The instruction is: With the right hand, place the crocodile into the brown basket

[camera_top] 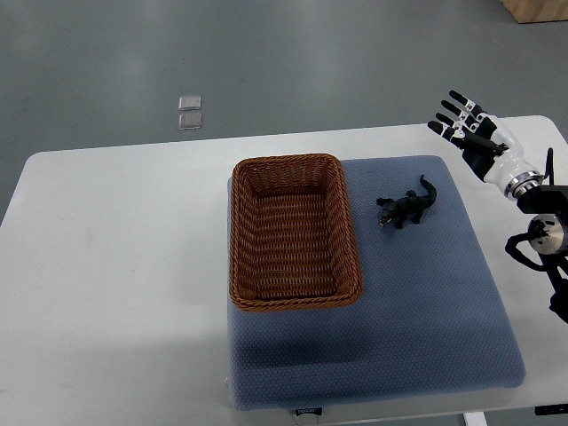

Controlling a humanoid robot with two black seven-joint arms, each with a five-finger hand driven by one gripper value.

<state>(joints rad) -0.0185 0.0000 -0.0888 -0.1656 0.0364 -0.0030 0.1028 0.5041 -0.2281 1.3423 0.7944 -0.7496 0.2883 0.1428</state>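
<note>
on the white tabletop (115,266), seen from the top view, a blue-grey padded mat (426,311) covers the middle and right part, its near edge reaching the tabletop's front. a brown woven basket (288,161) stands on the left half of the mat, long side running away from the robot, its woven bottom fully in view. the crocodile (406,208), a small dark toy, lies on the mat just to the right of the basket's far end, apart from the rim, head toward the basket and tail angled up toward the far right. the right hand (479,142) is at the far right corner of the tabletop, beyond the mat's corner and well apart from the crocodile; its black and white fingers (453,111) are spread open, pointing away and to the left, holding nothing. on the grey floor (355,62) past the tabletop lie two small clear squares (189,113).
</note>
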